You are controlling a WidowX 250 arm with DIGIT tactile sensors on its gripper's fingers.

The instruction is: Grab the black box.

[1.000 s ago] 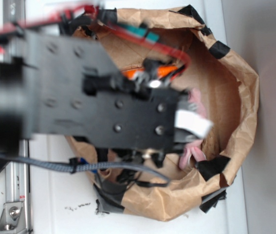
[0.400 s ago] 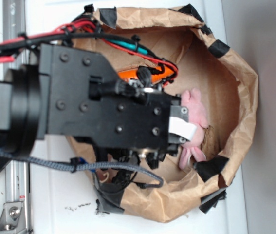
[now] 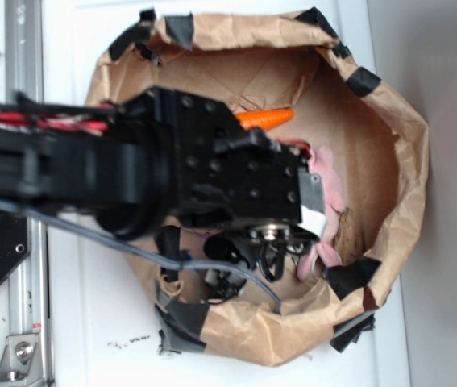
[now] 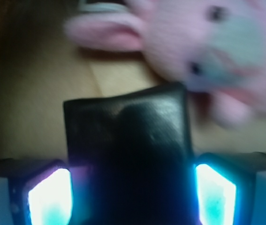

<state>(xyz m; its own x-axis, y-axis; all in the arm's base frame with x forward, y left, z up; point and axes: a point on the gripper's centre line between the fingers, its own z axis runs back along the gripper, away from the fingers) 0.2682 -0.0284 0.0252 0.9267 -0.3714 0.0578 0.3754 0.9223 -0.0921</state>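
Note:
The black box point(image 4: 128, 140), glossy and wrinkled, lies on the brown paper floor in the wrist view. It sits between my gripper's point(image 4: 132, 197) two glowing fingers, which straddle its near end with slim gaps on either side. The gripper is open. In the exterior view the arm covers the box, and my gripper point(image 3: 312, 205) is low inside the brown paper bag point(image 3: 397, 161).
A pink plush bunny point(image 4: 217, 51) lies just beyond the box, and shows beside the fingers as the plush point(image 3: 329, 181) in the exterior view. An orange carrot-like toy point(image 3: 264, 118) lies behind the arm. The bag's taped walls ring the space, with cables hanging by the near wall.
The arm has dropped deeper into the bag and shifted slightly right, so it now covers more of the plush. The red cables have moved out to the left.

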